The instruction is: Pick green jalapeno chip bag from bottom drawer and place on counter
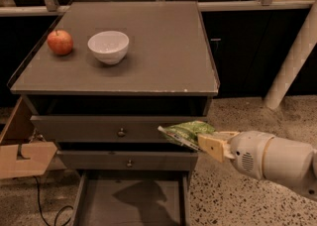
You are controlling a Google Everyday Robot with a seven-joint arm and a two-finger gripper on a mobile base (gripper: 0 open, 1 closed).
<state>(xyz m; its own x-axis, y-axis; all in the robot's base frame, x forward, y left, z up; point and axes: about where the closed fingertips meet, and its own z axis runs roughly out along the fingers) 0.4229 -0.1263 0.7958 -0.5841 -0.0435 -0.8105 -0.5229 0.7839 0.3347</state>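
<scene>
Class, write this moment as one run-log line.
gripper: shut on chip bag, by drawer fronts | bottom drawer: open | counter: apple, bowl

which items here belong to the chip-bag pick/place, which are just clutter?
Job:
- green jalapeno chip bag, held off the cabinet's right front, above the bottom drawer
- gripper, fingers shut on the bag
- bottom drawer, pulled open
- counter

Clutter:
- apple and white bowl, on the counter
- cardboard piece, left of the cabinet

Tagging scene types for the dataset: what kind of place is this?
Likely an office kitchenette or a lab mock-up: a grey drawer cabinet with an apple and bowl on its counter, and a speckled floor. The gripper, at the drawers' right end, holds a green chip bag.
</scene>
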